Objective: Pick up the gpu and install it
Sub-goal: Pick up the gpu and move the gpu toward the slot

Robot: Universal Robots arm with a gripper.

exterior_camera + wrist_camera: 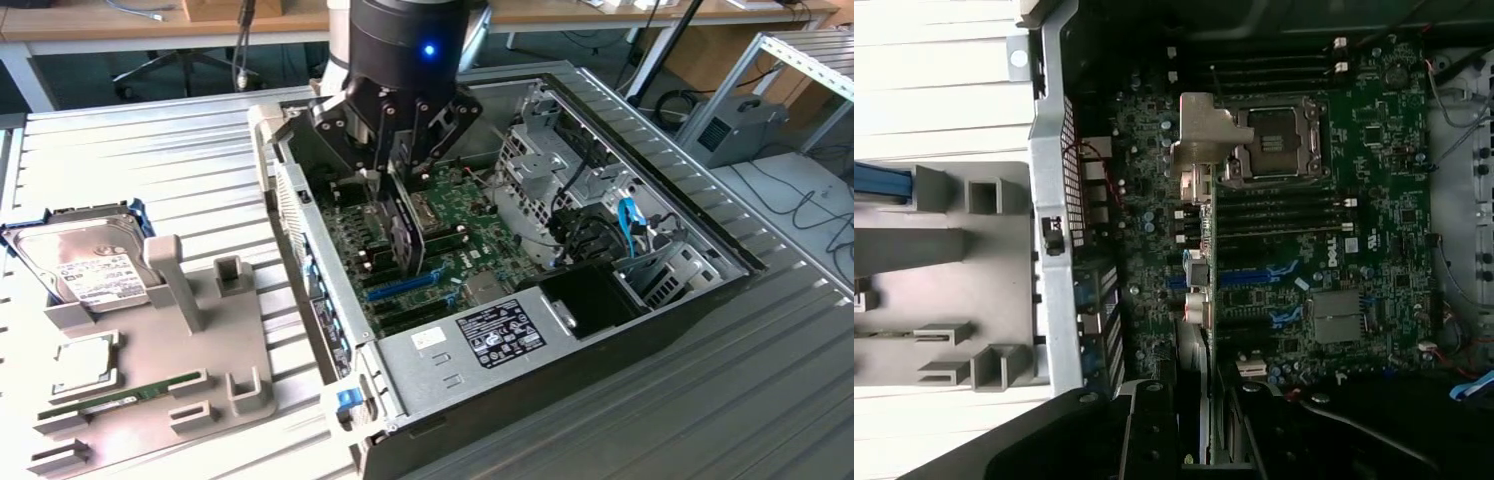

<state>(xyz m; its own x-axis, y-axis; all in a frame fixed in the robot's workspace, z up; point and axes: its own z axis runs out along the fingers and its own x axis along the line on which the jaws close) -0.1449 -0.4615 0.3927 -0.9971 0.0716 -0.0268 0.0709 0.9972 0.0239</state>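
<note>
The gpu (404, 238) is held upright by the hand (398, 182), gripped along its upper edge, over the motherboard (470, 218) inside the open computer case (574, 390).

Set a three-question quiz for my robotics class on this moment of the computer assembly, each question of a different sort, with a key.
1. Fill in: inside the open computer case, the gripper holds the gpu on edge above the ____.
2. True or false: the gpu lies flat on the grey fixture.
3. Where is the hard drive? A) in the case B) at the fixture, on the exterior view's left C) between the jaws.
Key: 1 motherboard; 2 false; 3 B.
</note>
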